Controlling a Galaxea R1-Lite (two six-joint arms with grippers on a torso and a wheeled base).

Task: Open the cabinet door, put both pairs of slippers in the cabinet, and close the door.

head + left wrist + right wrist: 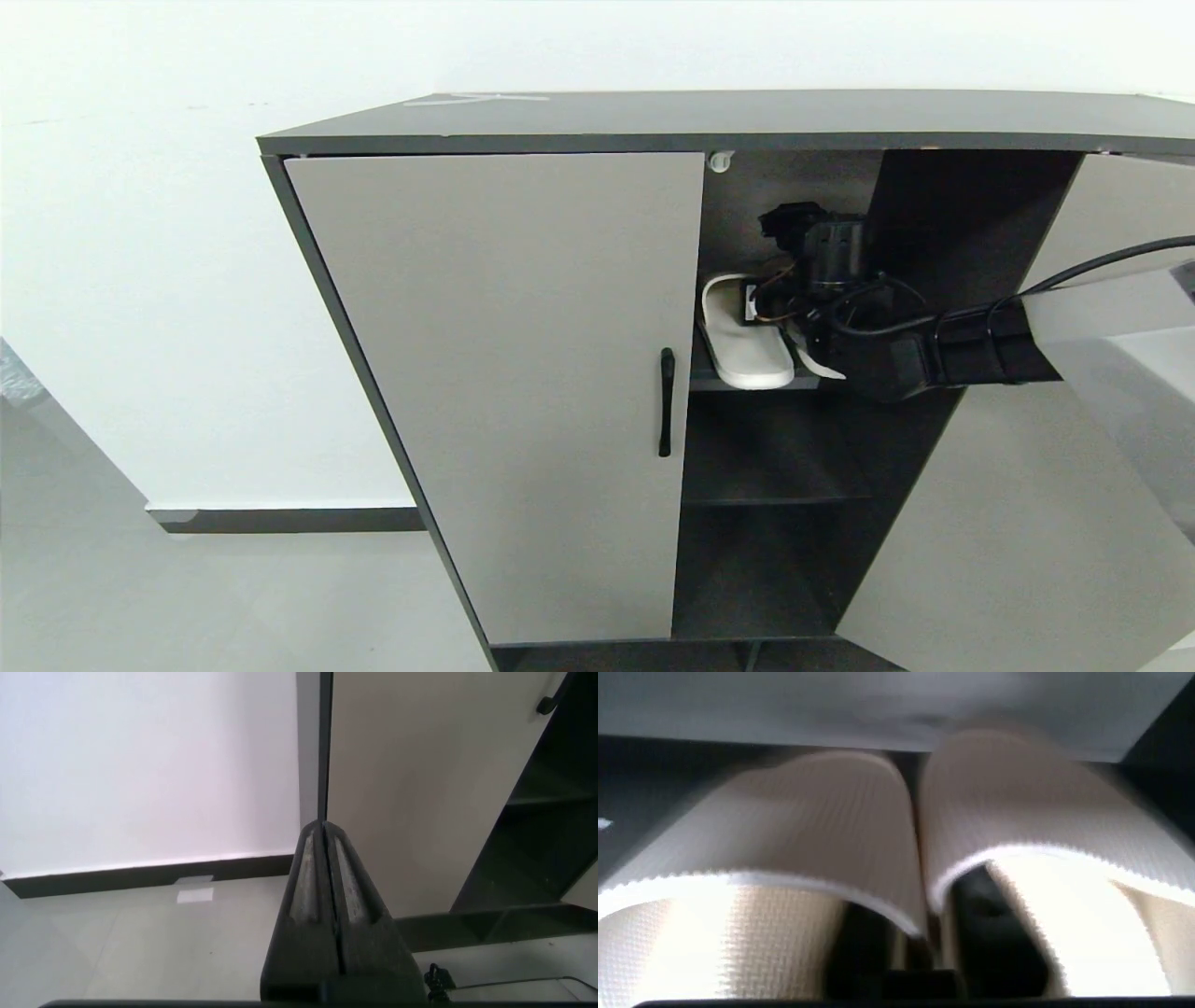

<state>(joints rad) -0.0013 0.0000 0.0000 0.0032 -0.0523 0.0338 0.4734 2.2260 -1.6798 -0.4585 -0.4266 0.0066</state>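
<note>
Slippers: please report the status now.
Left gripper shut, empty, outside cabinet. Right gripper inside, at slippers on top shelf. Right door open, left door shut. Nothing in the way.

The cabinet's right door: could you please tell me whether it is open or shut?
Open. The right door is swung outward, baring the shelves, while the left door sits flush.

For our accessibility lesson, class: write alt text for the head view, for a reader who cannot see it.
The right arm extends into the open right side of a dark cabinet, where white slippers lie on the upper shelf. The left door, with a black handle, is shut; the right door stands swung open.
</note>
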